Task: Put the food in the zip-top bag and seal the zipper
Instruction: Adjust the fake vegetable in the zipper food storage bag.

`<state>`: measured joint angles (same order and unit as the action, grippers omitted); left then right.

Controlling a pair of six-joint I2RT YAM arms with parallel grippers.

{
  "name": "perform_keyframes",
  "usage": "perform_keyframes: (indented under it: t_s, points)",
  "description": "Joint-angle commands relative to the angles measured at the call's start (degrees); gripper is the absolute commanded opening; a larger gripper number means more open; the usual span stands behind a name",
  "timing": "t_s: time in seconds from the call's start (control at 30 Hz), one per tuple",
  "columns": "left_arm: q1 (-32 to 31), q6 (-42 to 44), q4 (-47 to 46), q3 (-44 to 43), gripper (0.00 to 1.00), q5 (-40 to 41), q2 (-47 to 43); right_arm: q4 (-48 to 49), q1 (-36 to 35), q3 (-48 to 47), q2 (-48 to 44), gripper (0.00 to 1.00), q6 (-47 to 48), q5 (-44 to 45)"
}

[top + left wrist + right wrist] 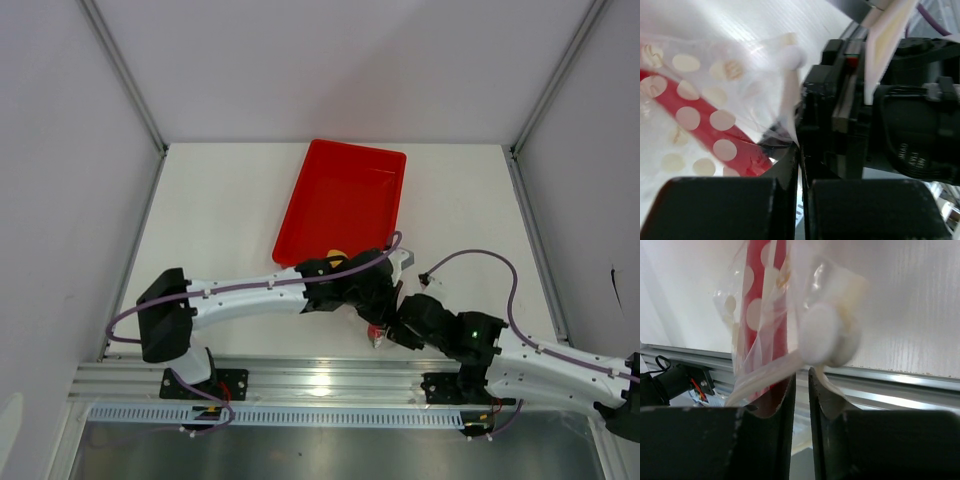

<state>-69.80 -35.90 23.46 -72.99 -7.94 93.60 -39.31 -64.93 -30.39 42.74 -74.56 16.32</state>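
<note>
The left tool [800, 156] is pressing its fingers together on a fold of the zip-top bag [715, 70], and the dotted clear pouch appears to be hanging from it just above the worktop [220, 220]. The right tool [800, 384] is meeting it just beside, with its fingers slightly spread and a slim gap between them. The bag's edge is lying across their tips, and I cannot tell whether it is touching both pads.

Inside the film the red chili pepper [747, 152] is lying lengthwise, so that part of the loading looks done. A pale round lump [826, 335] is sitting at the bag's edge, too blurred to say whether it is one of the foods or part of the closure. The yellow fruit [335, 252] is showing at the near rim of the red tray [345, 190], half hidden by the left arm and outside the bag, so I judge it is waiting to go in. The zipper is not showing clearly, and sealing seems to be left.

The white worktop is sitting between plain white panels [330, 60], with an aluminium rail [320, 380] carrying the arm bases at the near edge.
</note>
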Motion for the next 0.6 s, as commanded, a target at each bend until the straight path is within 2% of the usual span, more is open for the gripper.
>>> perform_keyframes:
  t_s: [0.0,0.13,0.23,0.37,0.57]
  points:
    - [-0.4,-4.0,-6.7,0.8,0.01,-5.9,-2.8,6.4,-0.6,0.9,-0.7,0.18,0.4,3.5]
    - [-0.4,-5.8,-9.6,2.7,0.0,-8.6,-3.0,8.8,-1.1,0.9,-1.6,0.17,3.2,4.8]
    - [-0.2,-5.4,-8.3,2.9,0.01,-6.8,-3.4,6.3,-1.9,0.2,-3.6,0.17,3.3,5.6]
    - [1.0,-4.5,-8.4,4.4,0.01,-6.6,-4.6,-4.6,-3.5,-2.2,-7.2,0.19,1.4,8.6]
    - [2.6,-3.0,-7.2,5.7,0.01,-6.4,-4.6,-14.8,-3.8,-9.6,-8.8,0.23,1.8,10.2]
